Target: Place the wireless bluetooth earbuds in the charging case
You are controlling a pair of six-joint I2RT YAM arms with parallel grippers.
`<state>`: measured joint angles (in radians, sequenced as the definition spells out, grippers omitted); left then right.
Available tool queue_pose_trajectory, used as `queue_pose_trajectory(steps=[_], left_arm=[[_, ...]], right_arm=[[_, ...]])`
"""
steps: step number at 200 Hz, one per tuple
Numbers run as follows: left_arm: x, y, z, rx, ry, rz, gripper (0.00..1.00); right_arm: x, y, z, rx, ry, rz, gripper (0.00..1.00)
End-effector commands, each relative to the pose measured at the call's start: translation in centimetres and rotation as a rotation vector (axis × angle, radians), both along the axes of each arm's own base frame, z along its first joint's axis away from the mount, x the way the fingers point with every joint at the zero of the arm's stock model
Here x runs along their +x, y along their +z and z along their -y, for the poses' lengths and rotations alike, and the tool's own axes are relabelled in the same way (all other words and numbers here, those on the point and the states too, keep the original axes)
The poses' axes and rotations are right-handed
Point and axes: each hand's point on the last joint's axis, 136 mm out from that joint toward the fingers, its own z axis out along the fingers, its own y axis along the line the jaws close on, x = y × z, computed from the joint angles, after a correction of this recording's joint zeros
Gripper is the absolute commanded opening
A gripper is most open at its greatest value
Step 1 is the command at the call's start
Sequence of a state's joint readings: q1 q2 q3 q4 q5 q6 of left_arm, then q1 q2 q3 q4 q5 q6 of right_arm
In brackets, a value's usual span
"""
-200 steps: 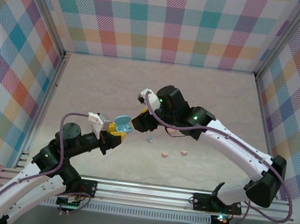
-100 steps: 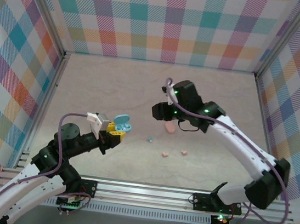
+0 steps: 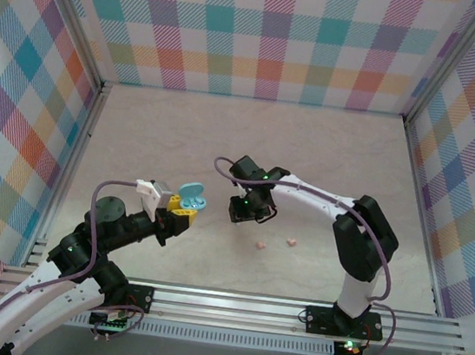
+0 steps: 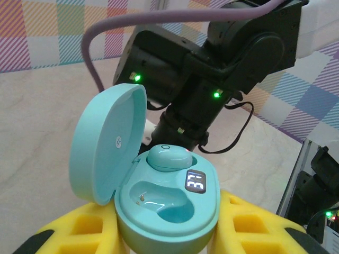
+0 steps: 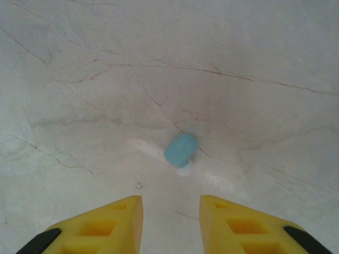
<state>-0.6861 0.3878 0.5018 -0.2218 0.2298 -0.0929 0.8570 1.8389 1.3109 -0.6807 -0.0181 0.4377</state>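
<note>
Blue earbud [image 5: 180, 148] now lies beneath the right gripper [image 5: 170, 205], newly swung over.

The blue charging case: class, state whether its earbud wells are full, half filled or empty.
Half filled. The blue charging case has one light blue earbud seated at the back; its near well is bare.

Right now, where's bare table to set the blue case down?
Bare: far half of the table up to the back wall, and the strip between the right arm and right wall. Crowded: centre, where left tool holds the case, right tool hovers over a blue earbud, pink earbuds just nearside.
</note>
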Motion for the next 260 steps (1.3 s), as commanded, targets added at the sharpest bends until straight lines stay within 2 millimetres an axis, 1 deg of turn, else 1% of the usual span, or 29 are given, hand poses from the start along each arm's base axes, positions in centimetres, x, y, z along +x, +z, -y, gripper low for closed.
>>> queue_pose_trajectory(steps=[1,17,38,59,99,171,194,228,260], left_arm=[[-0.5,1.6,-0.1,-0.025,-0.007,0.022,0.24],[-0.5,1.6,-0.2,-0.025,-0.005,0.024,0.24],[-0.6,1.5,-0.2,-0.024,-0.005,0.024,0.24],[-0.6,1.5,-0.3,-0.022,-0.006,0.024,0.24],[-0.6,1.5,-0.3,-0.017,-0.007,0.029,0.24],[-0.7,1.4,-0.3,-0.010,-0.008,0.033,0.24],[-0.7,1.3,-0.4,-0.010,-0.008,0.032,0.24],[-0.8,1.2,-0.5,-0.008,-0.003,0.032,0.24],[-0.7,1.1,-0.5,-0.011,-0.002,0.030,0.24]], right_arm=[[0.1,-0.2,-0.7,-0.036,0.003,-0.002,0.35],[0.2,-1.2,-0.8,-0.063,0.004,-0.013,0.35],[0.6,-1.9,-0.7,-0.093,-0.001,-0.010,0.34],[1.0,-2.3,-0.7,-0.115,-0.005,-0.004,0.34],[1.0,-2.8,-0.6,-0.140,-0.001,-0.005,0.33],[0.8,-4.0,-0.6,-0.170,0.013,-0.020,0.31],[0.6,-4.2,-0.7,-0.172,0.019,-0.023,0.30],[0.6,-4.2,-0.8,-0.169,0.023,-0.019,0.26],[0.8,-3.3,-0.9,-0.148,0.030,-0.002,0.23]])
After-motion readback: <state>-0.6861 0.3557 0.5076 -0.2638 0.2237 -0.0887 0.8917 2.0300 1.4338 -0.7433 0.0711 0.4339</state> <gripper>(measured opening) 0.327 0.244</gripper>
